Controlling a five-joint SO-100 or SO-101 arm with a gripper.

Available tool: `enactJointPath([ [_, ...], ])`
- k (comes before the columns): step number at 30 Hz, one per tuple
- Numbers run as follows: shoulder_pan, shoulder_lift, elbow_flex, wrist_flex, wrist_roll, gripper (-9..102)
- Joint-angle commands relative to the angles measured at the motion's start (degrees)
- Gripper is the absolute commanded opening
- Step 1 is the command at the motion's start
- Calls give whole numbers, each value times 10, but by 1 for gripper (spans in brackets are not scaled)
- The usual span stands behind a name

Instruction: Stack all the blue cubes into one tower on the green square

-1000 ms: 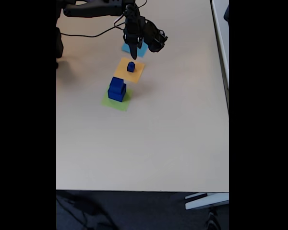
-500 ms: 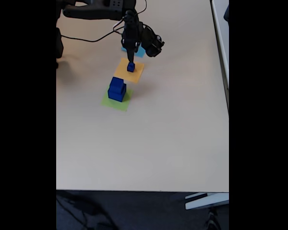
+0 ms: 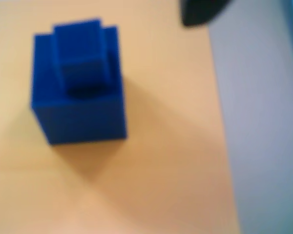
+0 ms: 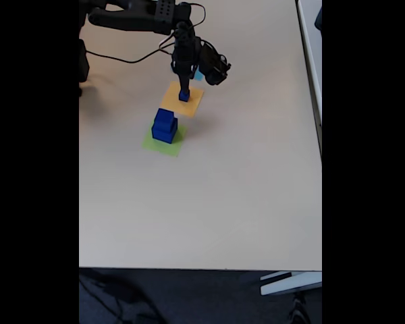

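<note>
The black two-finger gripper [image 4: 183, 91] hides only the top edge of the small glossy dark blue cube [image 4: 183, 96] on the orange-yellow paper square [image 4: 192, 101]; I cannot tell whether its fingers grasp it. Nearer, two larger dark blue cubes [image 4: 165, 126] stand stacked on the lime-green paper square [image 4: 163, 144].

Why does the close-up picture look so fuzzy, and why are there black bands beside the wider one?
In the wrist view the camera sits very near the small blue cube on the orange-yellow square, so edges are soft and out of focus, with a faint shadow below the cube. In the fixed view the table is evenly lit and sharper; black bars flank an upright picture.
</note>
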Motion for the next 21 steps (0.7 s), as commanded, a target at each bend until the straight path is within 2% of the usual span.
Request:
enactJointPath([
  [1, 2, 35, 6, -15, 2, 20],
  [21, -2, 46, 54, -60, 6, 20],
])
